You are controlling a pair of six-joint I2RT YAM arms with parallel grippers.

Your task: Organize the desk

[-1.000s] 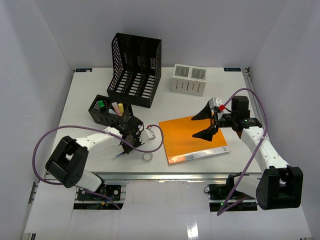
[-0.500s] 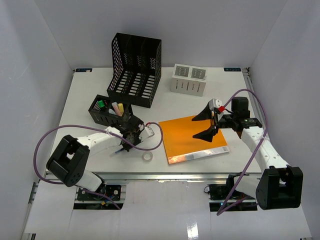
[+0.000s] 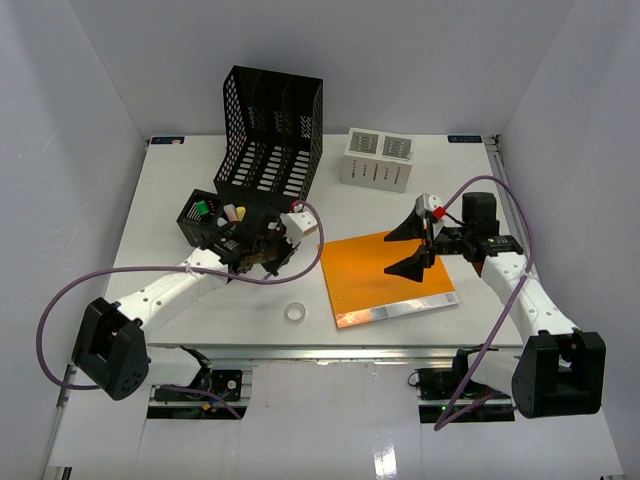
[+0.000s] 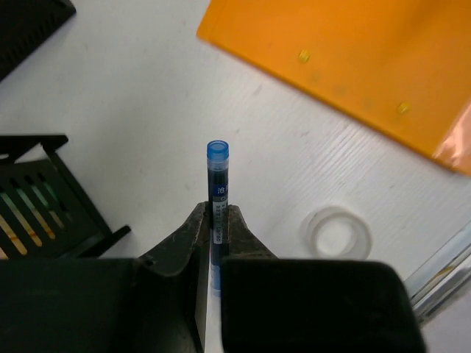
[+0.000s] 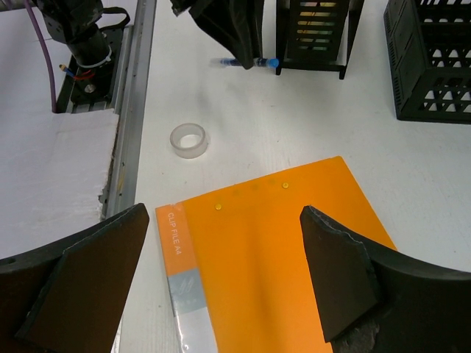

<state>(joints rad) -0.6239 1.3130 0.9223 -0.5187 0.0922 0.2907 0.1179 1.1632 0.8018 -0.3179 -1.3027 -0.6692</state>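
My left gripper (image 3: 268, 252) is shut on a blue pen (image 4: 218, 193), whose capped end (image 4: 217, 150) sticks out past the fingertips. It hangs above the white desk (image 3: 165, 185), just right of the black pen holder (image 3: 208, 222). The right wrist view shows the pen (image 5: 255, 63) level in that gripper. My right gripper (image 3: 416, 246) stands wide open over the orange clip file (image 3: 388, 275), with nothing between its fingers (image 5: 82, 273). The file (image 5: 283, 250) lies flat on the desk.
A white tape roll (image 3: 295, 313) lies near the front rail (image 3: 330, 350). The tall black mesh file rack (image 3: 268, 140) stands at the back, with a white box (image 3: 378, 160) to its right. The pen holder (image 4: 33, 209) holds several coloured items.
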